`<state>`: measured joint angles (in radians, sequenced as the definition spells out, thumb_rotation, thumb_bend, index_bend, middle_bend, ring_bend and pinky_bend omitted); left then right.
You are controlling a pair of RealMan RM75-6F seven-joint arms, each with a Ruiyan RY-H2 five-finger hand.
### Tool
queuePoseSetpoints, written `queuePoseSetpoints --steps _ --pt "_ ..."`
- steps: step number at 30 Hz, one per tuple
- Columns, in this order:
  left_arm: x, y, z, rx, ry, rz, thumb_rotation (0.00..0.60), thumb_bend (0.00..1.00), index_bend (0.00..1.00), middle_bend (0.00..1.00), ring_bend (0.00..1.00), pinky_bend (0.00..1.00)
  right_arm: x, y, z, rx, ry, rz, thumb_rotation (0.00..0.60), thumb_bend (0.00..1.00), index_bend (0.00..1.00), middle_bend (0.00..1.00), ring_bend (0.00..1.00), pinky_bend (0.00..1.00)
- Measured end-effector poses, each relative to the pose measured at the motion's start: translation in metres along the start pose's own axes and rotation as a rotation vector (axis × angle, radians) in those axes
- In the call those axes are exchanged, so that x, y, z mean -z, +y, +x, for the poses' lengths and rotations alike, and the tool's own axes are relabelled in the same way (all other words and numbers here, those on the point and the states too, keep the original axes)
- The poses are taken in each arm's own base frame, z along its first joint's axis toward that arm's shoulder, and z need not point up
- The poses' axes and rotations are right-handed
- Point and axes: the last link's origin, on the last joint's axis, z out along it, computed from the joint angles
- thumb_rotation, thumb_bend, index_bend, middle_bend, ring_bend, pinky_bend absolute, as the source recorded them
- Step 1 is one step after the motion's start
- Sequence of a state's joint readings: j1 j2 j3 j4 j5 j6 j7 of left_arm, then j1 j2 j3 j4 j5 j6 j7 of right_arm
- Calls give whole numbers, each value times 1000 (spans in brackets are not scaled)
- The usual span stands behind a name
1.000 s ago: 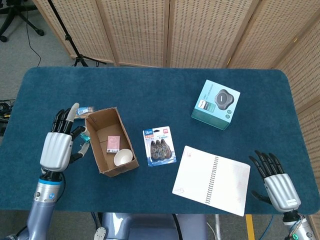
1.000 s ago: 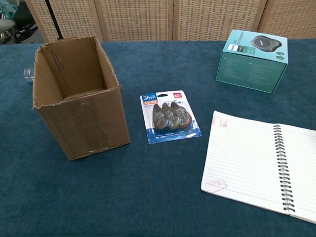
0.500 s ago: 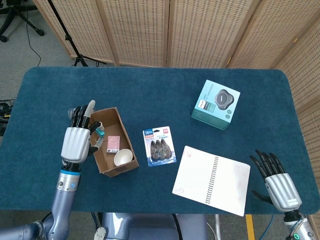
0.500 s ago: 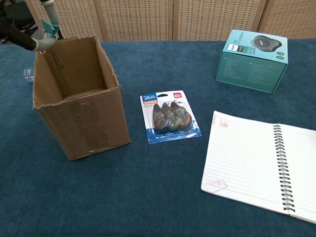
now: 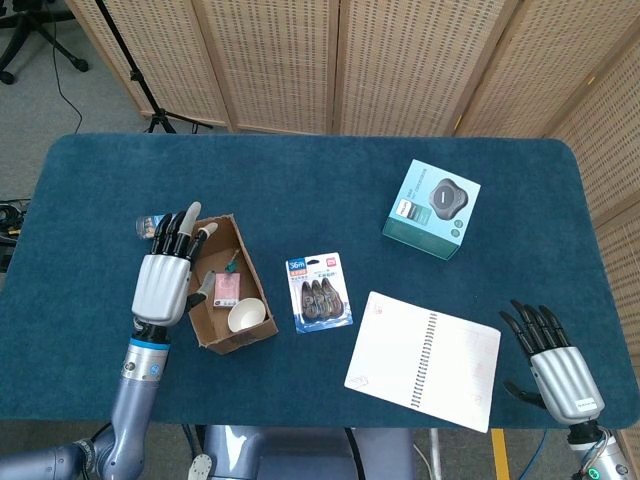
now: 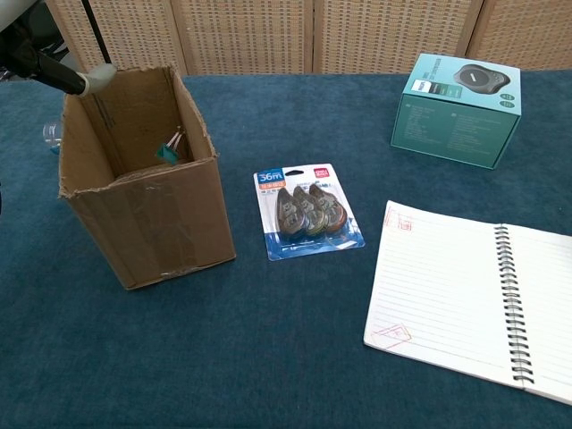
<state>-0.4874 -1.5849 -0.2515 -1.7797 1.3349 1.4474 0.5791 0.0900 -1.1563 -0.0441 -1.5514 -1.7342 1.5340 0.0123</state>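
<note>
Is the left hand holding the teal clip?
No: the left hand hovers open over the box, and the clip is apart from it, inside the box.

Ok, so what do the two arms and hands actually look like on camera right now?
Both match. The left hand has a ribbed silver-grey back plate, black fingers with pale tips, and a metallic wrist with a blue ring on a grey-blue forearm. The right hand has the same silver plate and black fingers; its wrist shows a small green light near the frame's edge. Some loose cables show, but no sleeves.
</note>
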Motion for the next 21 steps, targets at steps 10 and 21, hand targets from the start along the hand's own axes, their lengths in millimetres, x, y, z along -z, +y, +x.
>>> queuePoseSetpoints --steps 10,21 --pt "11 -15 10 -16 -18 13 600 315 108 0 0 0 0 0 0 3 -1 -2 600 143 19 0 0 0" --pt "80 -68 50 -162 -160 58 600 61 0 0 0 0 1 -2 -2 12 -2 -1 600 144 19 0 0 0"
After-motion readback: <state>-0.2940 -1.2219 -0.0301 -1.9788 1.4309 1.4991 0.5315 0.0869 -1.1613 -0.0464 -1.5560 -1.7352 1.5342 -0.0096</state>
